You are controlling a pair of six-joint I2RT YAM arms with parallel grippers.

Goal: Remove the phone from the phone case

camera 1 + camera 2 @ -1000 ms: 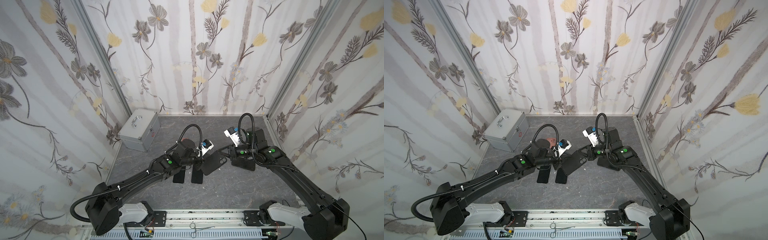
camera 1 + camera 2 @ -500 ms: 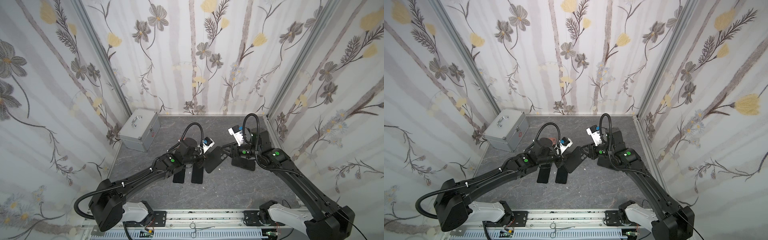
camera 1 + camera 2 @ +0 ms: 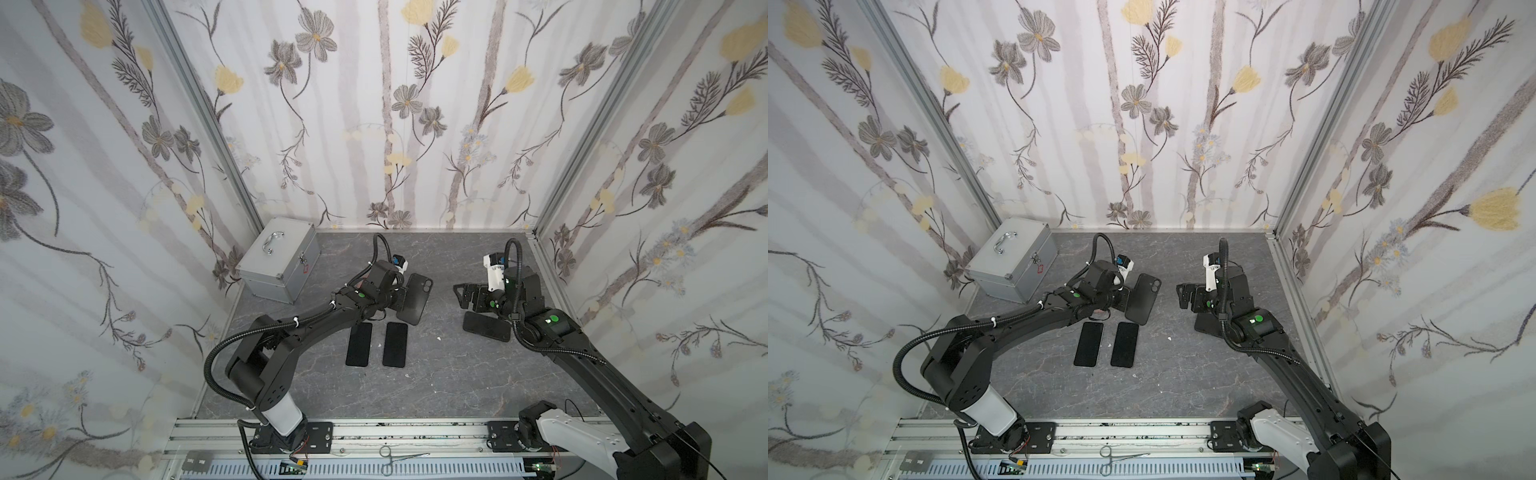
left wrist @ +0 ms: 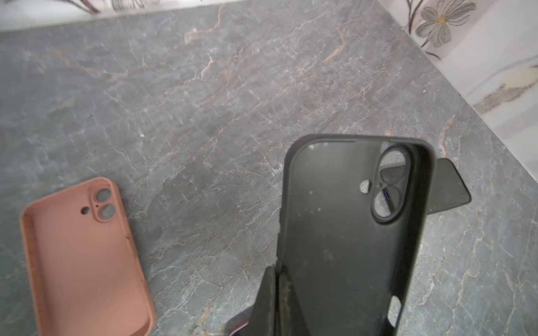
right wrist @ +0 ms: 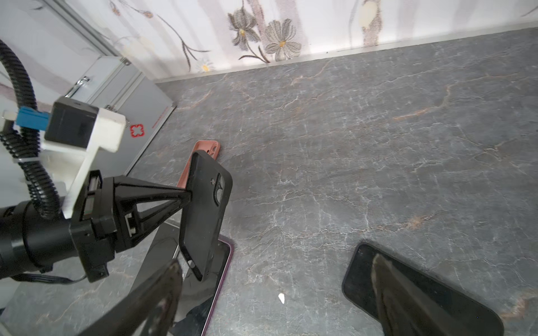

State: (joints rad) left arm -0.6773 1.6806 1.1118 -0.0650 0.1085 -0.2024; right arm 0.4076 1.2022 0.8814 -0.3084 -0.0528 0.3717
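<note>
1. Silver ribbed-metal box with a chrome handle (image 3: 282, 259): set against the wall at far left, well apart from the work.
2. Pink soft-walled phone case (image 4: 84, 256): laid hollow side up and empty on the dark grey veined stone-look counter (image 3: 436, 374).
3. Left pincer (image 5: 186, 199): clenched on one long edge of the matte black flexible-looking phone case (image 3: 415, 299). The case is held on edge above the counter. Its hollow is seen empty, with the counter visible through the camera cut-out.
4. Glossy black slab phone (image 3: 359, 344) and its twin (image 3: 395, 345): laid flat side by side, presumably parked clear.
5. Black round-cornered glossy phone (image 3: 486, 327): laid flat on the counter, apart from its case, just below the right pincer.
6. Right pincer (image 3: 464, 296): spread wide, nothing held. The extraction is judged complete.
</note>
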